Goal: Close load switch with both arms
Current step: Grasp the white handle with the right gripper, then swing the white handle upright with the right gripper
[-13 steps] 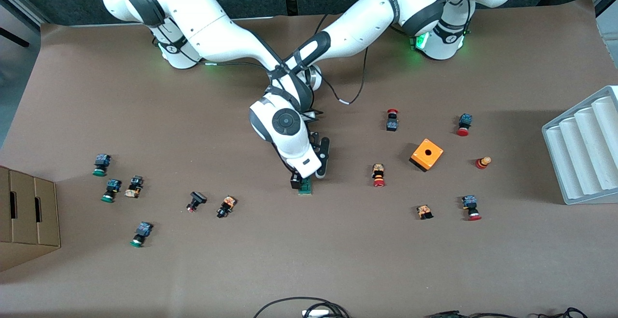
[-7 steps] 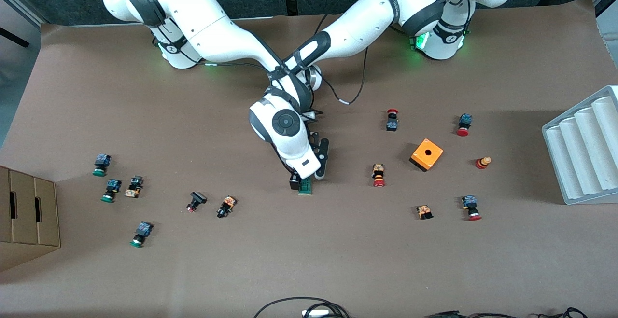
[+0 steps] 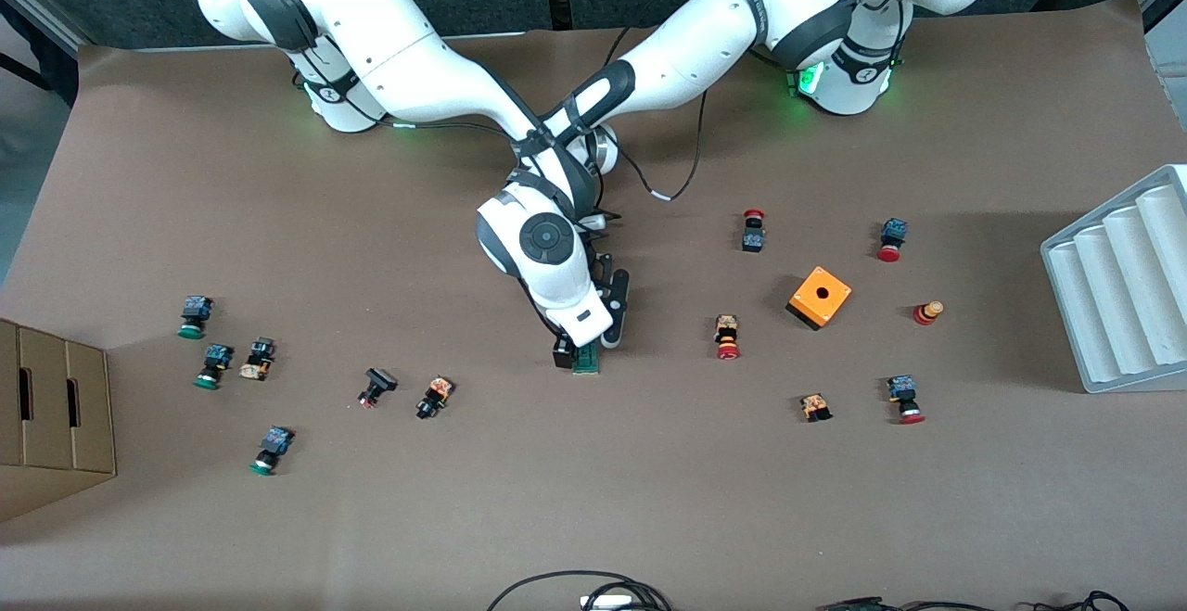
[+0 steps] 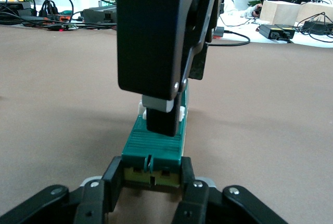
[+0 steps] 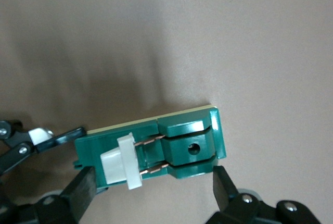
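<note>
The load switch (image 3: 585, 363), a narrow dark-green block, lies mid-table. In the left wrist view its end (image 4: 156, 143) sits between the fingers of my left gripper (image 4: 152, 174), which is shut on it low over the table. In the front view that gripper is hidden under the right hand. My right gripper (image 3: 580, 347) hangs over the switch, open. In the right wrist view its fingers (image 5: 86, 187) straddle the switch's length (image 5: 182, 130), one by the white lever (image 5: 117, 161). The left wrist view shows that right finger (image 4: 161, 120) just over the lever.
An orange box with a hole (image 3: 820, 296) and several red-capped push-buttons lie toward the left arm's end. Several green-capped ones lie toward the right arm's end. A grey ribbed tray (image 3: 1122, 286) and a cardboard box (image 3: 51, 407) stand at the table's ends. Cables (image 3: 584, 592) lie at the front edge.
The right hand has shifted very slightly toward the right arm's end over the switch. The left arm and the switch stay as they were.
</note>
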Controlling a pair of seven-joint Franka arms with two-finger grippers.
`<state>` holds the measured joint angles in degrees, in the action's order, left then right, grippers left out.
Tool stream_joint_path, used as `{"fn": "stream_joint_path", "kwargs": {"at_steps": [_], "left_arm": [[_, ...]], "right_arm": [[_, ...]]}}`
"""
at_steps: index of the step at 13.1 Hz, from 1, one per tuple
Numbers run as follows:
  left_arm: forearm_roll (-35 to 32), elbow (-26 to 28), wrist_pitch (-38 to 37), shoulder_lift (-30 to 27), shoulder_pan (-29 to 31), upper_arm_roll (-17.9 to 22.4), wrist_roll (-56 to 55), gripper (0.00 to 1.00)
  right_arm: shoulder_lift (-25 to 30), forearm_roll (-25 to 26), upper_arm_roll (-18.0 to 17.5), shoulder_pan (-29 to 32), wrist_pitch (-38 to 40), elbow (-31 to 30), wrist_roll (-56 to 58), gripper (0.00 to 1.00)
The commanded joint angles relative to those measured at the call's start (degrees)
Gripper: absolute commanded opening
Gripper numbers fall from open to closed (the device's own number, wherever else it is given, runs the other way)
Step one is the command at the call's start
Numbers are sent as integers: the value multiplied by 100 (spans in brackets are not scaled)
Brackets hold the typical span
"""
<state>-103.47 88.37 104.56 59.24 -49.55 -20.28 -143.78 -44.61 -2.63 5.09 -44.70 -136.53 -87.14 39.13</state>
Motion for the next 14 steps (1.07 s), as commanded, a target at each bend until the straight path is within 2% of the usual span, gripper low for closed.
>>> {"fn": "stream_joint_path", "kwargs": {"at_steps": [1, 14], "left_arm": [[20, -48, -14, 8, -55, 42, -97, 29], [28, -48, -14, 8, -55, 42, -97, 29]], "right_arm": [[-57, 87, 18, -30, -138, 30, -116, 100], [-180, 34, 80, -153, -401, 48, -134, 99]]}}
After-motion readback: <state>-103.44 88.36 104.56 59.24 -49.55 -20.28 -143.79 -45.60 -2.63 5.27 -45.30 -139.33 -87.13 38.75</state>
